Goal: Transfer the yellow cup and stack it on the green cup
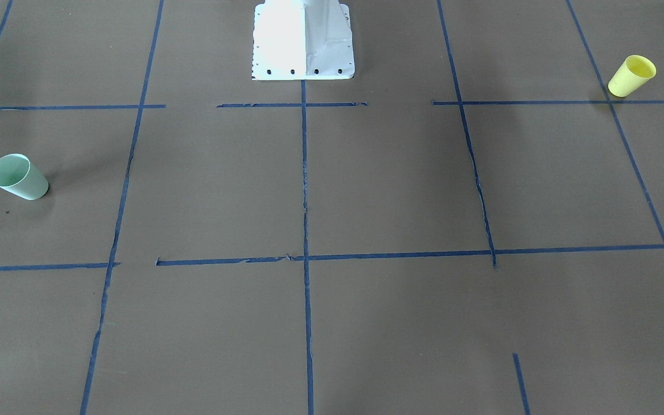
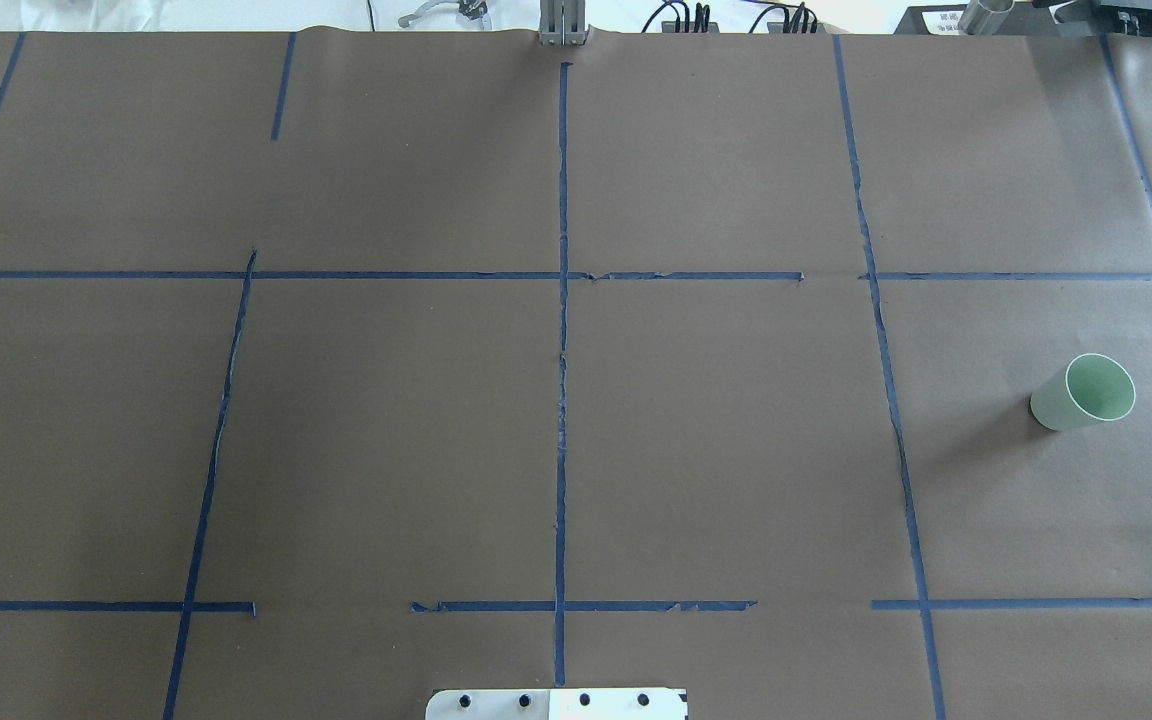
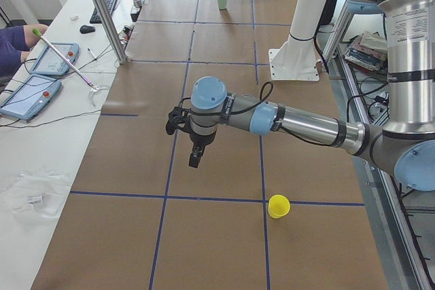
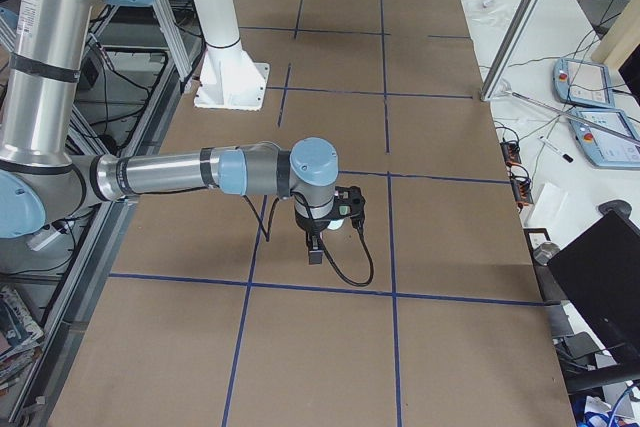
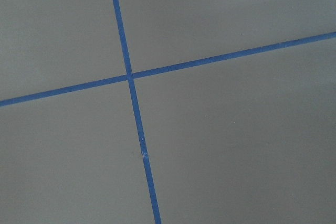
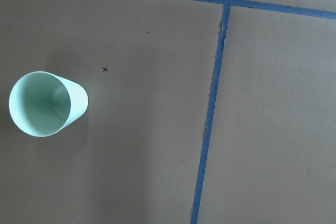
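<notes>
**Cups at opposite ends of the table, neither in a hand**

The yellow cup [image 1: 632, 75] stands upright, mouth up, at the left end of the table [image 1: 395, 190], close to the robot-side edge and just beside a blue tape line [image 1: 539, 102]. The left hand [image 3: 194, 161] hangs above the table, pointing down and apart from that cup. Only a side view shows it, so I cannot tell whether its fingers are spread or pressed together.

The right hand [image 4: 315, 255] hangs above the table toward the right end. It too shows only from the side, and I cannot tell whether it is open or closed.

The green cup [image 2: 1083, 392] stands upright near the right edge, about midway between the robot-side and far edges. The two cups are well apart.
</notes>
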You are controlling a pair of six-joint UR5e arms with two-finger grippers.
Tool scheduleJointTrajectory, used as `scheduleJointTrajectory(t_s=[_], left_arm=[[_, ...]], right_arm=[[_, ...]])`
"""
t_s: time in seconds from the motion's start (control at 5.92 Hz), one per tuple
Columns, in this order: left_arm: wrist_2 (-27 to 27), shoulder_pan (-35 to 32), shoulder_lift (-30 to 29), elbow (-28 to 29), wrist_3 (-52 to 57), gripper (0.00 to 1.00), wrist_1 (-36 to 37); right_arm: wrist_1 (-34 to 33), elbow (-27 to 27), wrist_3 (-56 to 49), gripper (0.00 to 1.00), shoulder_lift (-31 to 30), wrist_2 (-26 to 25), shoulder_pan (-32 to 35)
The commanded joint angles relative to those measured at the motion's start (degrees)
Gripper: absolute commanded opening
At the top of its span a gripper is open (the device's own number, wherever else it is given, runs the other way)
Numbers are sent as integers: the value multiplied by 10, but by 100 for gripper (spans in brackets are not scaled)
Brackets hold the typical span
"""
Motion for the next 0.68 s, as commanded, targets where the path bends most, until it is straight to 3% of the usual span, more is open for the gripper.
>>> scheduleJointTrajectory(t_s=[0.0,0.17,0.34,0.51], left_arm=[[76,115,18,-94,-215,100,-11],[161,203,35,-145,-348,100,-10],[224,281,41,-163,-506,100,-10],[325,370,70,-181,-621,100,-9]], right_arm=[[0,-1,-1,100,-1,0,0],[0,-2,-2,100,-2,0,0],[0,-2,-2,100,-2,0,0],[0,-2,-2,100,-2,0,0]])
